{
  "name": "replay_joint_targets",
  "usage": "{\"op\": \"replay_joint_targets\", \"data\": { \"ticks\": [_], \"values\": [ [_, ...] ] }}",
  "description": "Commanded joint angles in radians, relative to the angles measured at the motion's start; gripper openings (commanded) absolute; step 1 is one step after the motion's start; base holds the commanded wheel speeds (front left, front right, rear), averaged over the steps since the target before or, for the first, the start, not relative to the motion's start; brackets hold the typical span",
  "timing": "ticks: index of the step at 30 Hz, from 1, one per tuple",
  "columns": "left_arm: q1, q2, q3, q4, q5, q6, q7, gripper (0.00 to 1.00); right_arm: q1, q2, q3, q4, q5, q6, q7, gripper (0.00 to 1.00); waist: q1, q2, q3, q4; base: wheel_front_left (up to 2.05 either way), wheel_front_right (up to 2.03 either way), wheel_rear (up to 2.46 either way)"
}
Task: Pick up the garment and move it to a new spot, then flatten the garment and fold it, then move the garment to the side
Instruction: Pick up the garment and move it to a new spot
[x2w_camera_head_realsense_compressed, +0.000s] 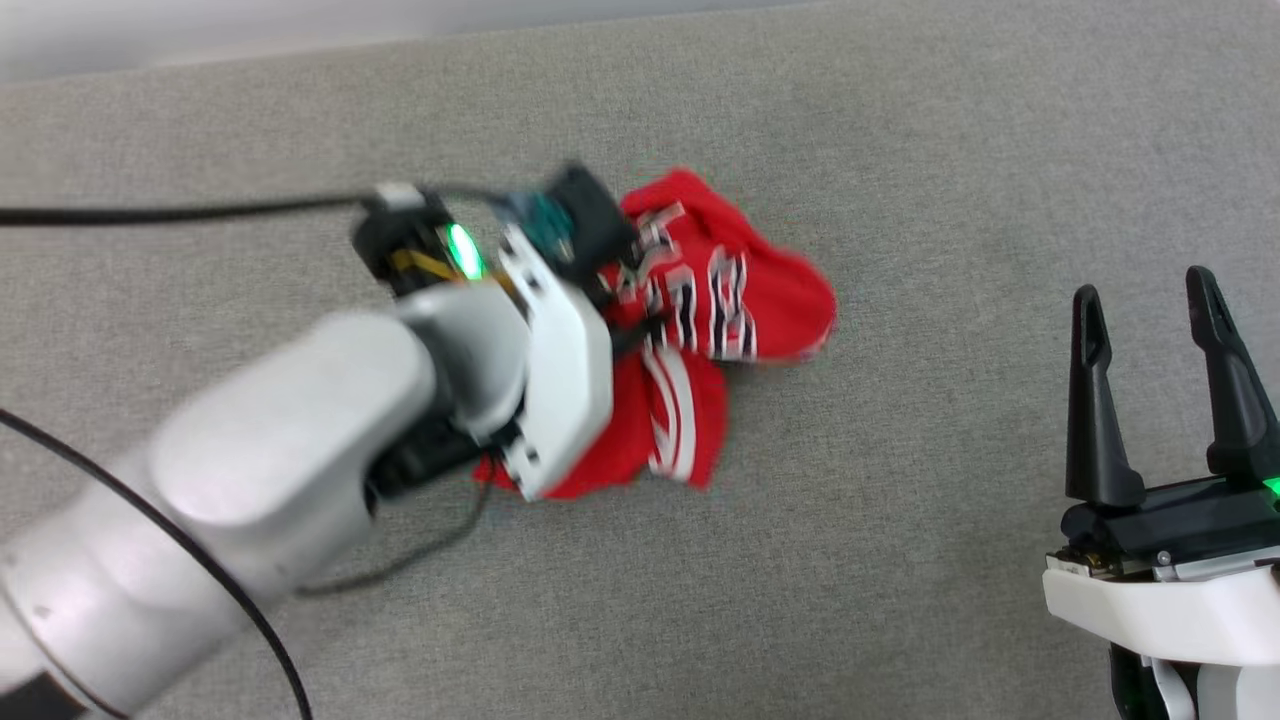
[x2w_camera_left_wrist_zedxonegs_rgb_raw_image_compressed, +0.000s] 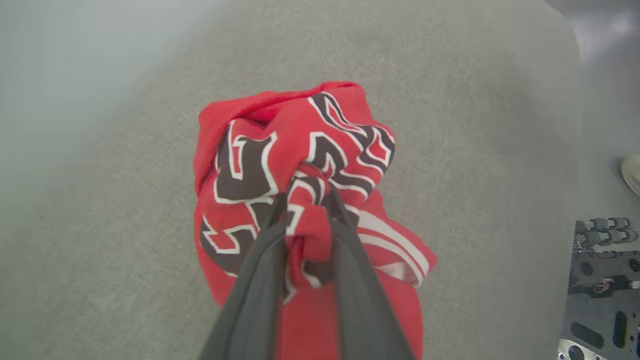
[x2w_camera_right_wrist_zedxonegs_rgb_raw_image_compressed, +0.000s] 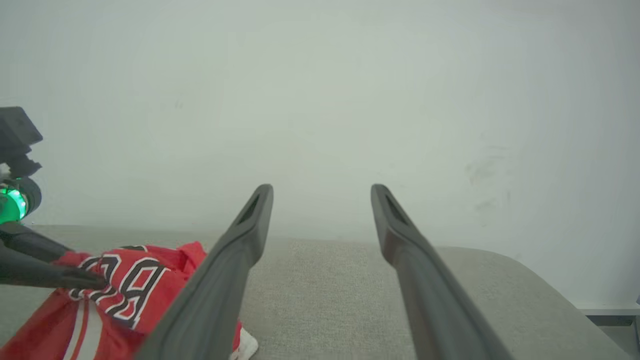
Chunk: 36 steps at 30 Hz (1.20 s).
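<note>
Lettering first: the jersey (x2w_camera_left_wrist_zedxonegs_rgb_raw_image_compressed: 310, 150) shows heavy black characters outlined in white, but the cloth is so crumpled that we can't read a whole word. In the right wrist view one shape looks like a "B", and the rest folds away out of sight. No brand tag that we can make out.

The left claw (x2w_camera_left_wrist_zedxonegs_rgb_raw_image_compressed: 307, 200) is pinched narrow on a raised fold of the jersey, with red cloth bulging between the two dark fingers (x2w_camera_left_wrist_zedxonegs_rgb_raw_image_compressed: 260, 280). In the head view the pale left forearm (x2w_camera_head_realsense_compressed: 300, 450) is blurred and covers the near left part of the heap, so we can't see the fingertips there. A green light (x2w_camera_head_realsense_compressed: 462, 250) glows on its wrist, and a black cable (x2w_camera_head_realsense_compressed: 180, 212) runs off to the left.

The jersey sits bunched in a red heap near the middle of the grey fabric surface (x2w_camera_head_realsense_compressed: 950, 150), with white-and-red striped trim (x2w_camera_head_realsense_compressed: 670, 410) along its near edge. A scrap of white peeks out at its lower edge in the right wrist view.

The right claw (x2w_camera_head_realsense_compressed: 1143, 285) stands well apart at the lower right, spread wide and holding nothing. Its base is cut off by the frame.
</note>
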Motion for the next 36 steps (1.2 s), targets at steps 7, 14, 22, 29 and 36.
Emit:
{"op": "replay_joint_targets", "data": {
  "ticks": [7,14,22,29,36],
  "values": [
    [0.158,-0.085,-0.129,0.083,0.01,0.0,-0.037,0.0,0.013,0.003,0.004,0.021,-0.001,0.0,-0.002,1.0,0.0001,0.0,0.012,0.0,0.0,0.0,0.0],
    [0.255,-0.15,-0.152,0.145,0.023,0.0,-0.066,0.0,0.026,0.003,0.001,0.043,-0.011,0.0,-0.002,1.0,0.0001,0.0,-0.013,0.022,0.0,0.0,0.0],
    [0.229,-0.187,-0.077,0.172,0.103,0.039,-0.358,1.0,0.071,0.003,0.001,0.069,-0.013,0.0,-0.002,1.0,0.0001,0.0,-0.099,0.056,0.0,0.0,0.0],
    [0.262,-0.144,0.013,0.131,0.216,0.212,-0.589,1.0,0.113,0.003,-0.01,0.081,-0.019,0.0,-0.002,1.0,0.0001,0.0,-0.157,0.089,0.0,0.0,0.0],
    [0.41,-0.098,0.262,0.012,0.325,0.498,-0.656,1.0,0.126,0.003,-0.019,0.088,-0.012,0.0,-0.002,1.0,0.0001,0.0,-0.176,0.106,0.0,0.0,0.0]
  ]
}}
